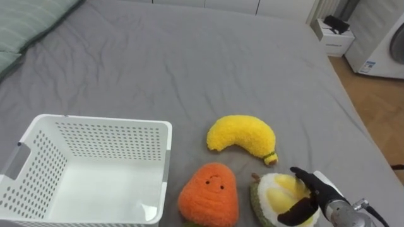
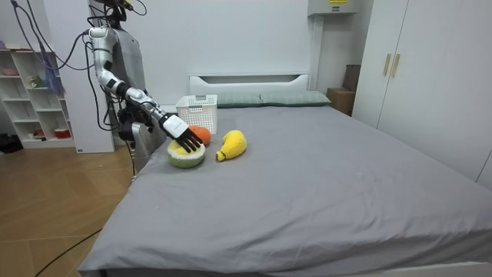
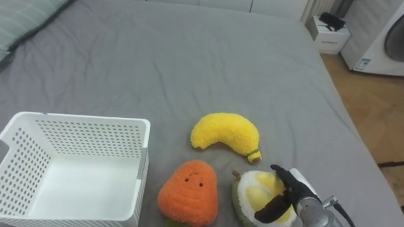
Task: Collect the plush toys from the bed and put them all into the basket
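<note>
- Standing on the wood floor at the side of the wide grey-sheeted bed (image 2: 323, 169), with one arm stretched out over the mattress, as seen in the room view.
- Near the bed's edge: a round plush fruit half with green rind and yellow centre (image 1: 273, 197), with the right hand (image 1: 315, 192) set on top of it.
- Dark fingers (image 1: 302, 174) arched over the yellow centre, thumb at its near side. Open, not clasping the plush between them.
- Just left of that toy, touching or nearly so: an orange rounded plush with a small stitched face (image 1: 210, 194).
- Just beyond both, flat on the sheet: a yellow fuzzy plush banana (image 1: 243, 137), curved, green-tipped end toward the fruit half.
- Close beside the orange plush, on its left: a white perforated plastic basket (image 1: 101, 123), upright on the bed.
- All three toys on the sheet, outside the basket.
- At the far left corner: a pale green striped pillow (image 1: 25, 19).
</note>
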